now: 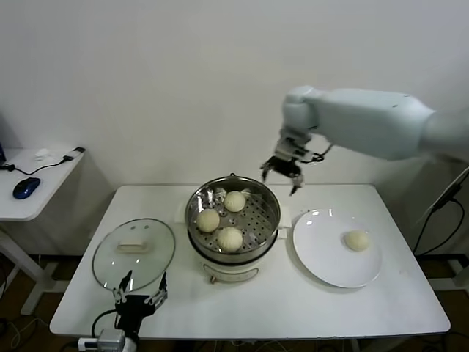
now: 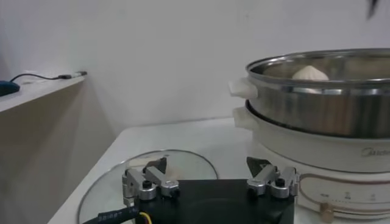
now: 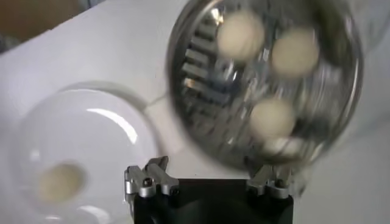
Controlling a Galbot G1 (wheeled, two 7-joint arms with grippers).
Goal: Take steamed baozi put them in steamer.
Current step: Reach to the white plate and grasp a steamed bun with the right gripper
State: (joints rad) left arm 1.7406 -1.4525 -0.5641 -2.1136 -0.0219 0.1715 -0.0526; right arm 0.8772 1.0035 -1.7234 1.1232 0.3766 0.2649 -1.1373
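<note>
The steamer (image 1: 233,246) is a shiny steel pot on a cream base at the table's middle. Three steamed baozi rest on its perforated tray: one at the back (image 1: 234,201), one on the left (image 1: 208,220), one at the front (image 1: 230,238). Another baozi (image 1: 357,240) lies on the white plate (image 1: 322,264) to the right. My right gripper (image 1: 281,176) hovers open and empty above the steamer's back right rim; its wrist view looks down on the steamer (image 3: 329,115) and the plate's baozi (image 3: 59,181). My left gripper (image 1: 139,292) is parked open at the front left.
A round glass lid (image 1: 134,252) lies flat left of the steamer, just beyond my left gripper. A side desk (image 1: 33,183) with a blue mouse (image 1: 26,187) stands off to the far left. A wall closes off the back.
</note>
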